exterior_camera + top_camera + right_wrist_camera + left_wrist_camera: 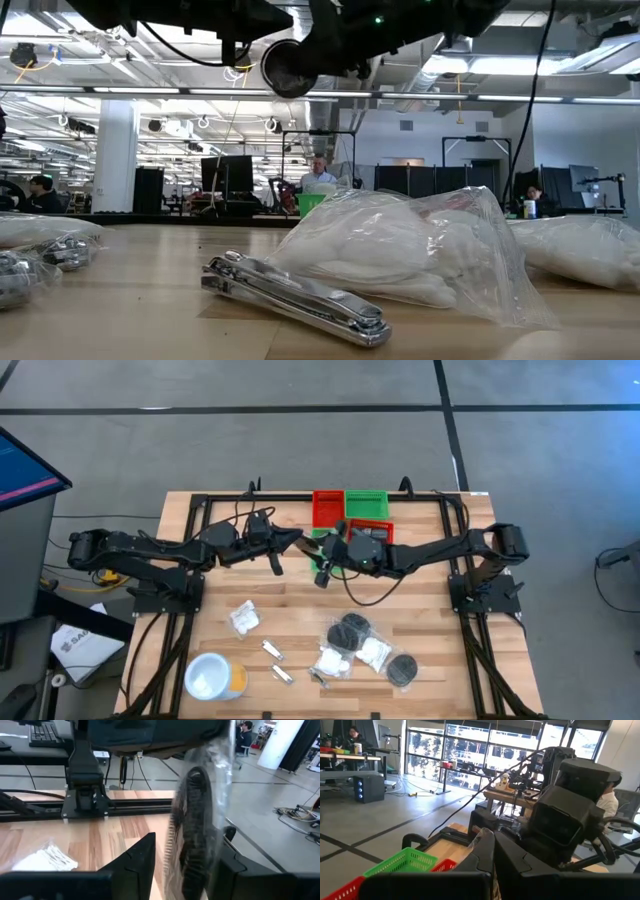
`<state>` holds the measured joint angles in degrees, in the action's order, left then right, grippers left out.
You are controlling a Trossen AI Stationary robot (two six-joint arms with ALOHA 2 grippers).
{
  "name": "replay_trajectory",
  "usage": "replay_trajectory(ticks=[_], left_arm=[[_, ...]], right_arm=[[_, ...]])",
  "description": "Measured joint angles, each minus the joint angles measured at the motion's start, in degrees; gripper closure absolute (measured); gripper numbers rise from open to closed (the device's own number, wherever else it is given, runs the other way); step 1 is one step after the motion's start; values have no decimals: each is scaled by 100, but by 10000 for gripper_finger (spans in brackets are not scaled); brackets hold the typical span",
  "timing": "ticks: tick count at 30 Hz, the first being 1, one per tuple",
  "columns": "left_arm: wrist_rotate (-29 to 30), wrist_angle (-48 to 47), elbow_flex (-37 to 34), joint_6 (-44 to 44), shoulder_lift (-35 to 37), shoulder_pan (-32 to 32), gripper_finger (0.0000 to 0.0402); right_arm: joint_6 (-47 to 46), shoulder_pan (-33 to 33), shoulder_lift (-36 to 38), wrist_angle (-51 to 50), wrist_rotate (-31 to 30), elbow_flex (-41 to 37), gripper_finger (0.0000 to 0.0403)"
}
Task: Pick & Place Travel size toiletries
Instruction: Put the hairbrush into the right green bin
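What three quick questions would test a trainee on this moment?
1. True or false: the left gripper is shut on a black disc in clear wrap.
2. The white tub with the orange side stands: A) on the robot's left, B) on the robot's right, C) inside a bin.
3. In the low view, what colour is the packet behind the silver clipper?
Key: 1 true; 2 A; 3 white.
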<state>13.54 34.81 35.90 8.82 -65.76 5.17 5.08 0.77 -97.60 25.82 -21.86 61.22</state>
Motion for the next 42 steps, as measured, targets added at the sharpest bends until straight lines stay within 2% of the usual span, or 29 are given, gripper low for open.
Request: replay_trajectory(ticks=[9,18,24,28,34,42], left_arm=[[-4,-28,0,-107,-1,0,401],[-28,-44,-2,-107,0,0,401],[-25,-42,-2,-107,0,0,401],[-20,-46,-7,-107,-2,0,402],[42,-46,-7,-107,0,0,399],[278,-15,-7,-113,0,0,359]], right_arm=[[-2,-19,17,-177,0,56,303],[-10,-21,22,-295,-20,56,384],[-13,-19,22,-326,-18,56,371],[-13,-19,24,-372,-18,56,384],[-115,-57,26,-428,-4,59,384],[-197,-97,22,-563,4,58,384]])
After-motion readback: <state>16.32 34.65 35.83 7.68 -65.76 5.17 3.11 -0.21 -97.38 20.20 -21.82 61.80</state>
